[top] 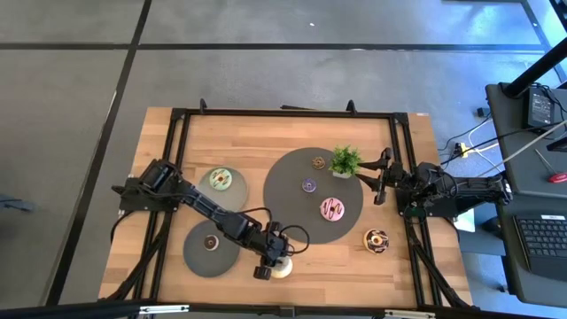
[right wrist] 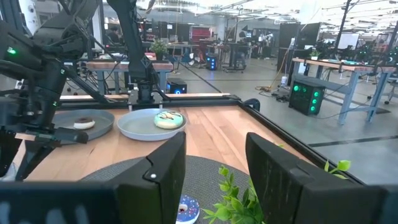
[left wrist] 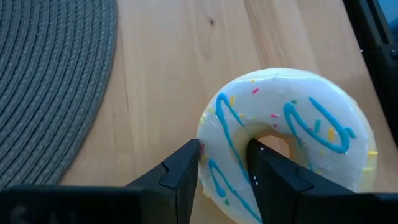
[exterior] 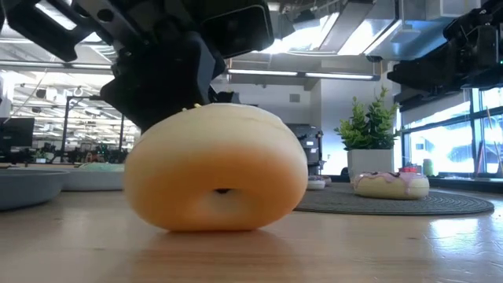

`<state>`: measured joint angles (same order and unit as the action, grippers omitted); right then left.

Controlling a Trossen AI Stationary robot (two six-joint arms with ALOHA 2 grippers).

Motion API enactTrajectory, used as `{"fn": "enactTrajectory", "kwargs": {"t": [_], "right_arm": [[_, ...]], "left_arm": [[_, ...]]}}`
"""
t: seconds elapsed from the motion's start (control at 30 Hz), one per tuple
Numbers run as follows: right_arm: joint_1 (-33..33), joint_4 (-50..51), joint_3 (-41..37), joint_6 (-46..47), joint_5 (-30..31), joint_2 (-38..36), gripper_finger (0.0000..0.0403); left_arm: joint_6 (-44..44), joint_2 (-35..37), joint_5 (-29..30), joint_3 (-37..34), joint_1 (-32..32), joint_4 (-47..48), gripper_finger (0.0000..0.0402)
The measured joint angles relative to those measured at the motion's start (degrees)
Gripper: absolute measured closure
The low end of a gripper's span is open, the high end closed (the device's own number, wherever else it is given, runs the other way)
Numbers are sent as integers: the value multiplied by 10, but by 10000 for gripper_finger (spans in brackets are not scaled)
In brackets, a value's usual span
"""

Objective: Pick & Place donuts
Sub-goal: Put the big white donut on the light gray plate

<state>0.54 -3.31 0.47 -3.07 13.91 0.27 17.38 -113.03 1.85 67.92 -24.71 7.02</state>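
Donuts lie scattered over the wooden tabletop (top: 239, 159). Near its front edge, about midway along, the left gripper (top: 268, 263) pinches the cream donut (top: 282, 267), white-iced with blue squiggles: one finger (left wrist: 180, 177) presses the outer side, the other sits in the hole, closed on the ring wall. The low view shows this donut resting on the wood.

On the large grey mat (top: 292, 217) at the middle lie a pink donut (top: 333, 209), a tiny purple donut (top: 308, 185) and a tiny brown donut (top: 317, 162), with the potted plant (top: 345, 160) on the mat's rim toward the right edge. A chocolate-sprinkled donut (top: 376, 240) sits on bare wood near the front right corner.

Toward the left edge, a pale-green donut (top: 221, 180) lies on a grey plate (top: 235, 190); in front of it a second grey plate (top: 197, 255) carries a small donut with dark chocolate icing.

The right gripper (top: 367, 180) hovers by the right edge beside the plant, fingers spread apart and empty
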Motion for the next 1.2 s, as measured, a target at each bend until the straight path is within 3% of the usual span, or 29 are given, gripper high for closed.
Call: {"fn": "enactTrajectory", "kwargs": {"t": [0.2, 0.57, 0.73, 0.83, 0.93, 1.1, 1.2], "right_arm": [[0, 0, 0, -1, 0, 0, 234], [0, 0, 0, -1, 0, 0, 234], [0, 0, 0, -1, 0, 0, 234], [0, 0, 0, -1, 0, 0, 234], [0, 0, 0, -2, 0, 0, 234], [0, -1, 0, -2, 0, 0, 234], [0, -1, 0, -4, 0, 0, 234]], "left_arm": [[-5, 0, -1, 0, 0, -1, 290], [-31, 4, -4, 0, 0, 5, 386], [-58, 43, 6, -2, 0, 36, 392], [-62, 81, 53, -1, 0, 104, 393], [-29, 127, 143, -1, 1, 223, 396], [172, 181, 320, -1, 1, 481, 394], [311, 188, 372, -1, 2, 620, 395]]}}
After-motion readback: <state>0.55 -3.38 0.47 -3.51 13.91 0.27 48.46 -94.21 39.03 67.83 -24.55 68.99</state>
